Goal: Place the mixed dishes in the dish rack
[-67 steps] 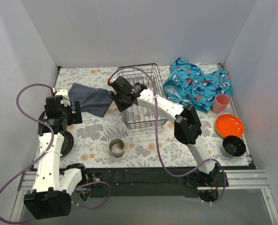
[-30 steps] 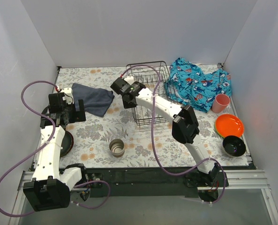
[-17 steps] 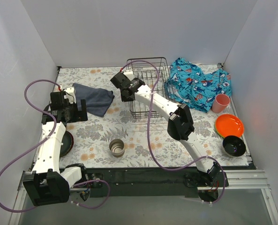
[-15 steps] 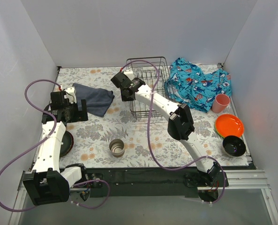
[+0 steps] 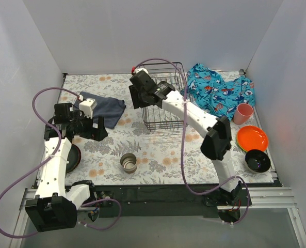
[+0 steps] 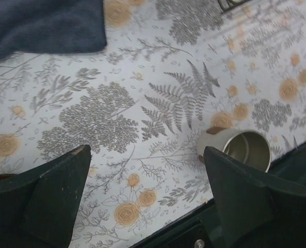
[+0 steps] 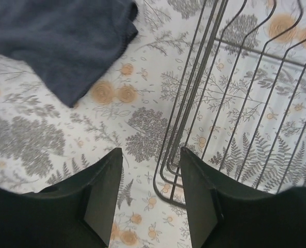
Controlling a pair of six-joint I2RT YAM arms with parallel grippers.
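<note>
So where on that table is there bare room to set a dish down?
Bare table lies between the metallic cup and the dish rack, and along the back behind the navy cloth. The right edge is crowded: pink cup, orange plate, dark bowl, blue cloth.

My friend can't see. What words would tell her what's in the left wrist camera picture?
The left gripper hangs open over a flowery tablecloth, holding nothing. A metallic cup sits close to one of its fingers, near the table's edge, with its open mouth showing. A dark navy cloth fills the top left corner.
</note>
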